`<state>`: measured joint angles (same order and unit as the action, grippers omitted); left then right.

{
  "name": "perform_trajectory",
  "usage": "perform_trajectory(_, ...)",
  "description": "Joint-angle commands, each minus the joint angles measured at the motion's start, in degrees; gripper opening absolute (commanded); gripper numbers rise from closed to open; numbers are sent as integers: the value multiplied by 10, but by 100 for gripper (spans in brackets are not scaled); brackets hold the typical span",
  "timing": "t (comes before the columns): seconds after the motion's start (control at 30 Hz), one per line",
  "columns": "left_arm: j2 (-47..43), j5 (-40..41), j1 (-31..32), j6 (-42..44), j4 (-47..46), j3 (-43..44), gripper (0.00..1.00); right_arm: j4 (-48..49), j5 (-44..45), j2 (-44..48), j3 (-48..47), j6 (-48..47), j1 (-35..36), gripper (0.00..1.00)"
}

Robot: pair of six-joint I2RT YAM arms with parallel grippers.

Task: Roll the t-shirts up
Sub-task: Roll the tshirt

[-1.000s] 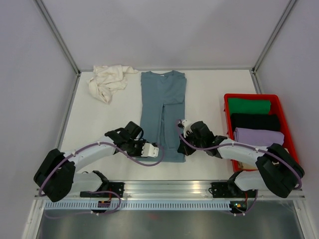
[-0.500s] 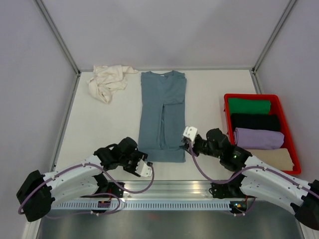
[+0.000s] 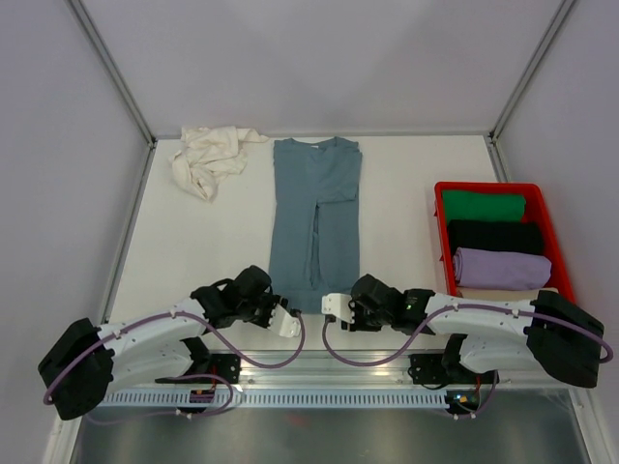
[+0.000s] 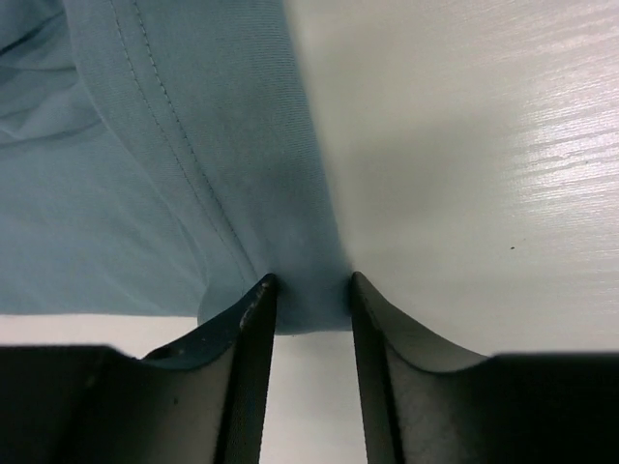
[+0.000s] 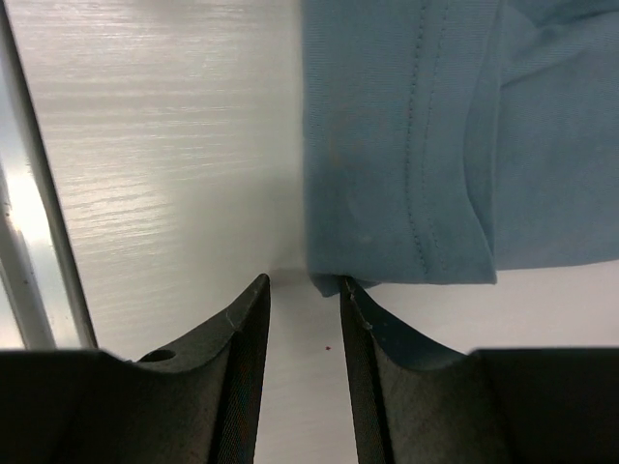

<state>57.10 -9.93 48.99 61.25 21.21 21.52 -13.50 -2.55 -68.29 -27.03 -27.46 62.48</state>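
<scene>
A dusty blue-grey t-shirt [image 3: 314, 213] lies flat in the middle of the table, folded into a long strip with its hem nearest the arms. A cream-white t-shirt [image 3: 208, 155] sits crumpled at the back left. My left gripper [image 3: 288, 322] is low at the hem's near left corner. In the left wrist view the blue t-shirt [image 4: 145, 174] has that corner lying between the parted fingertips of the left gripper [image 4: 309, 285]. My right gripper [image 3: 334, 307] is at the near right corner. In the right wrist view the right gripper [image 5: 302, 282] is open, one fingertip touching the blue t-shirt [image 5: 406, 145].
A red crate [image 3: 488, 186] stands at the right, holding rolled green, black and purple garments. An aluminium rail [image 3: 329, 367] runs along the near table edge, just behind both grippers. Grey walls close in the table on three sides.
The right gripper has come down from the shirt's right edge to its near hem corner and opened. The left gripper has drawn back off the hem, then returned to the hem's left corner.
</scene>
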Motion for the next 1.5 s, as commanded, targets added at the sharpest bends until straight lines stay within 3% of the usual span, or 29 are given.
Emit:
perform_trajectory(0.0,7,2,2,-19,-2,-9,38,27,29,0,-13,-16,4,42)
perform_trajectory(0.27,27,-12,2,-19,-4,5,19,48,28,-42,-13,-9,5,36)
perform_trajectory(0.4,35,-9,1,-29,-2,12,3,26,35,-79,-31,-2,5,1)
perform_trajectory(0.57,30,-59,-13,-53,114,69,2,-29,28,-35,-41,-6,5,0)
perform_trajectory(0.7,20,-129,-17,-64,202,107,2,-131,-42,30,-71,-26,-2,0)
perform_trajectory(0.9,39,-215,-24,-62,314,162,2,-229,-114,33,-115,-54,-3,0)
perform_trajectory(1.03,75,-268,-84,-42,369,212,2,-244,-151,28,-128,-74,-17,0)
perform_trajectory(1.23,127,-282,-170,12,377,237,2,-218,-260,-5,-147,-75,-111,0)
perform_trajectory(1.47,184,-281,-192,41,376,259,2,-211,-351,-118,-195,-57,-165,0)
